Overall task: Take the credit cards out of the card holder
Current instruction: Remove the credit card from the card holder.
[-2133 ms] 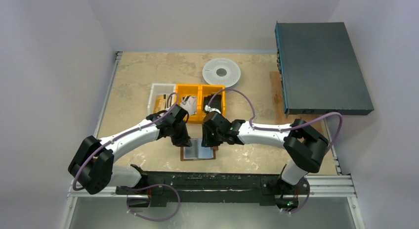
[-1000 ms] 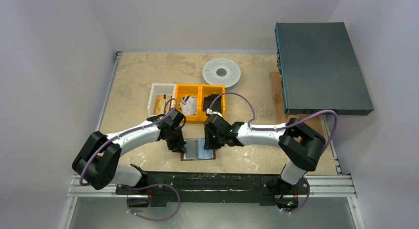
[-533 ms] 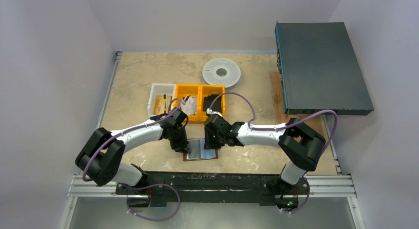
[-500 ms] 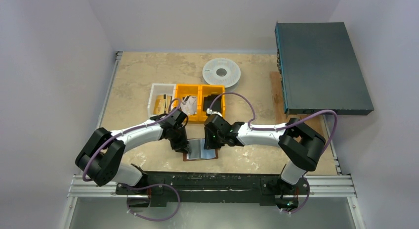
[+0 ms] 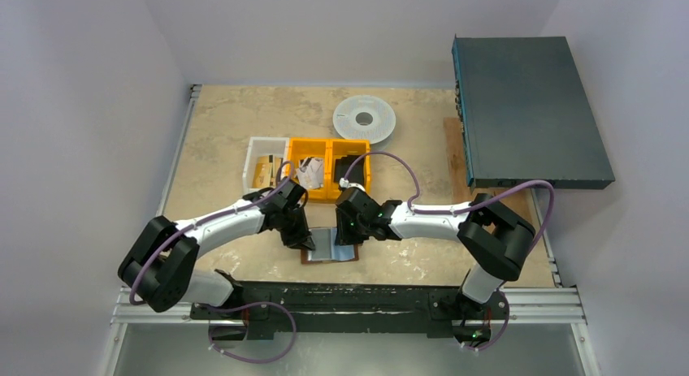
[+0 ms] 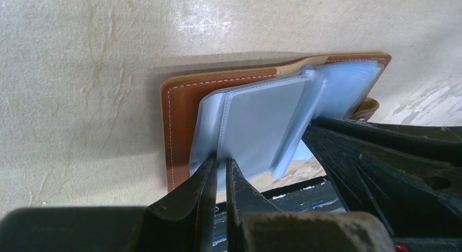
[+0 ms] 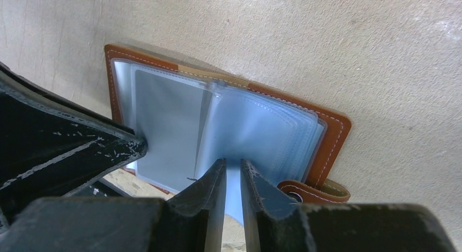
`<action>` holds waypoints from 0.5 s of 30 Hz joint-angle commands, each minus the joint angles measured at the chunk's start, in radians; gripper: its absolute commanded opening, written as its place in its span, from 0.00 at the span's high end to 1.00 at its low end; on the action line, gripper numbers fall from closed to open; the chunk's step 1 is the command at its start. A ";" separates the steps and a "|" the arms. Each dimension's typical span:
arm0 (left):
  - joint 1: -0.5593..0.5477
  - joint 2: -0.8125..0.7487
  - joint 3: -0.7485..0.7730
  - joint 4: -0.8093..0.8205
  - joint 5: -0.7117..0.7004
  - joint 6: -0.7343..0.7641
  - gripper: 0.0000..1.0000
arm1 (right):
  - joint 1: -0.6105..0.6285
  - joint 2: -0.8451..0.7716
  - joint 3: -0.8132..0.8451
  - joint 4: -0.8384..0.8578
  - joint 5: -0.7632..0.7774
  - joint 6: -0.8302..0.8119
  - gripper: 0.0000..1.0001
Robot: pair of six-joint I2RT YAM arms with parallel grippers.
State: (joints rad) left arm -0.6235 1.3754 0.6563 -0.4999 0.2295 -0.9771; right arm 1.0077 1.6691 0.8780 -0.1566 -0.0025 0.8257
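From above, the card holder (image 5: 331, 246) lay open on the tabletop (image 5: 219, 132) near its front edge, between the two arms. The left pincer (image 5: 307, 244) was at its left edge and the right pincer (image 5: 348, 239) at its right half. Behind them stood two orange bins (image 5: 329, 169), a clear bin (image 5: 262, 171) and a white spool (image 5: 364, 118).

In the left wrist view, the left pincer (image 6: 219, 164) had its fingers nearly together, still closing over a clear sleeve (image 6: 261, 121) that lay on the brown leather cover (image 6: 180, 110). A grey credit card seemed to sit inside that sleeve, though the cloudy plastic made it hard to confirm.

In the right wrist view, the right pincer (image 7: 233, 166) had its fingertips on top of the right-hand stack of sleeves (image 7: 261, 132). A brown snap tab (image 7: 310, 189) stuck out just beside it.
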 commanded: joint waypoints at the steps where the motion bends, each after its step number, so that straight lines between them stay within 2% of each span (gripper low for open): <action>1: -0.013 -0.059 0.023 0.126 0.073 -0.045 0.93 | 0.004 0.050 -0.036 -0.030 0.006 -0.019 0.83; 15: -0.041 -0.068 0.080 0.090 0.068 -0.035 0.99 | 0.003 0.019 -0.033 -0.035 0.006 -0.017 0.83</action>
State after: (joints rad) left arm -0.6403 1.3006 0.6804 -0.5129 0.2691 -0.9855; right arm 1.0077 1.6688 0.8753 -0.1509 -0.0032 0.8253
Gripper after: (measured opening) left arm 0.019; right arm 0.172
